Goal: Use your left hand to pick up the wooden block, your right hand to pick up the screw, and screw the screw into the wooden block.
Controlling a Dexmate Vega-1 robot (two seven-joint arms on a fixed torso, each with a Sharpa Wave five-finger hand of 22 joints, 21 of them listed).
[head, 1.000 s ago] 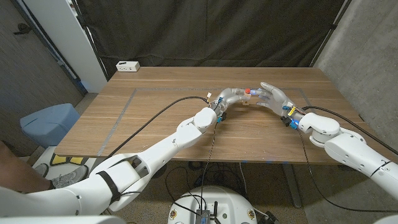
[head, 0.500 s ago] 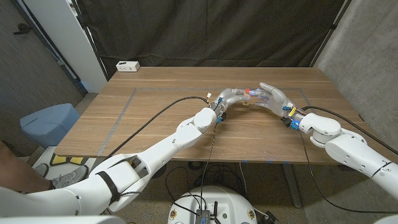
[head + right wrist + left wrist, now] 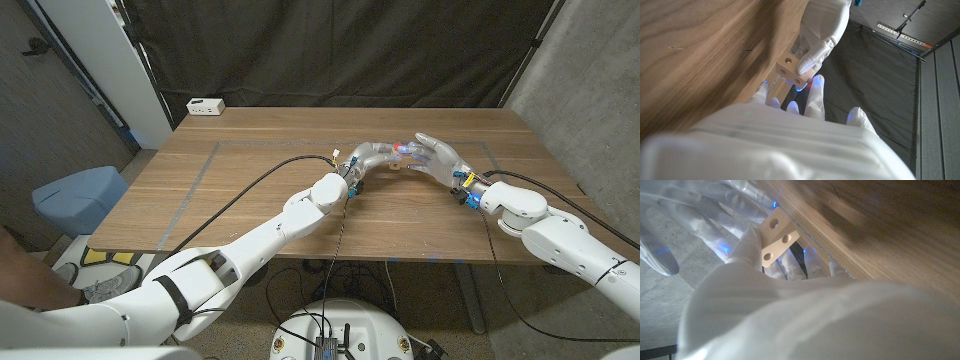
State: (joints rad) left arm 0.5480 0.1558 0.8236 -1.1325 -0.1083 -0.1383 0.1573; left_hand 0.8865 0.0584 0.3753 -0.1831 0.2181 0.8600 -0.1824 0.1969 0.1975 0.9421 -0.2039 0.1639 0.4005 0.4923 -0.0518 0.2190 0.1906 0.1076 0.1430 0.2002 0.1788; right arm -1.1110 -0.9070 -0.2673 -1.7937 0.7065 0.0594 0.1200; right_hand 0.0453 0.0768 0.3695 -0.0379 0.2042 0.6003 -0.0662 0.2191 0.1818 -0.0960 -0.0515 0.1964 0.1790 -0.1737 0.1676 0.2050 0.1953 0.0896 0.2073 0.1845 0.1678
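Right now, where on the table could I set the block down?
Bare wood lies left of the left hand, toward the white box at the far corner, and along the near edge between both arms. It is crowded where the right hand meets the wooden block.

text: none legible | labels: none | numbers: none | signs: none

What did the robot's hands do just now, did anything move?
The right hand slid a bit toward the left hand, bringing the red-tipped screw closer against the wooden block. Nothing was let go. The left hand went on holding the block above the table, and the white box at the far corner stayed put.
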